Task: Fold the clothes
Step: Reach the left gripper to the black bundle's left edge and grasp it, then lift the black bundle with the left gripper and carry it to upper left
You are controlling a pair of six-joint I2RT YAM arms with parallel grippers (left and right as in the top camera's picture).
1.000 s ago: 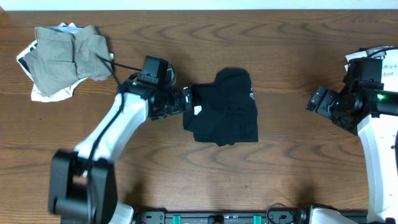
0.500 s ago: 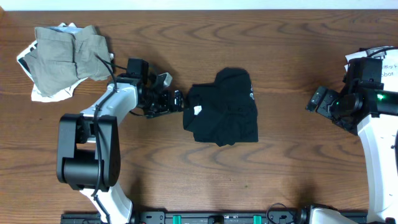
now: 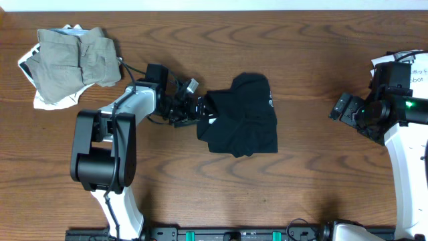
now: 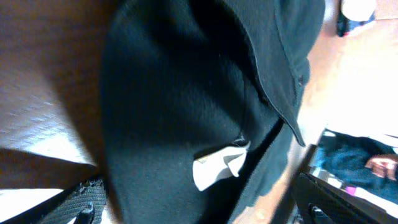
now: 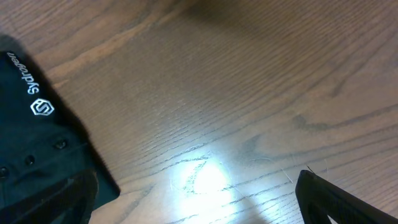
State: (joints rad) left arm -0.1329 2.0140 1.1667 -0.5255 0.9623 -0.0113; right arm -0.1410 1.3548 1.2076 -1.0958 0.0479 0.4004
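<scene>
**Garment.** Black short-sleeved soft fabric shirt (image 3: 241, 124) lies bunched into a rough compact block on the brown wood-grain table (image 3: 307, 174), about mid-table. Surface is creased, not flat. Small white logo mark (image 3: 270, 103) on the shirt's right edge; in the right wrist view it reads as a hexagon emblem with a line of white lettering (image 5: 38, 99), too small to read with certainty. Small white crumpled label (image 4: 217, 168) shows near the shirt's left edge, lying on the black cloth.

**Left gripper** (image 3: 199, 109). At the shirt's left edge, touching or just over the cloth; overhead view does not settle which. In the left wrist view its black fingers (image 4: 87, 208) sit at the two lower corners, spread wide, with black fabric filling the space between. Jaws are apart, not clamped on anything.

**Right gripper** (image 3: 338, 109). Well apart from the shirt, to its right, pointing towards it. Fingers (image 5: 345, 199) are spread wide over bare table; only the shirt's right corner enters its camera view. Nothing held.

**Other items.**
- Crumpled khaki-grey fabric garment (image 3: 77, 60), far to the upper left of the shirt.
- White printed fabric garment (image 3: 30, 63), under the khaki-grey one, edges showing.
- White printed paper sheet (image 3: 414, 67), far right of the shirt, beside the right arm.
</scene>
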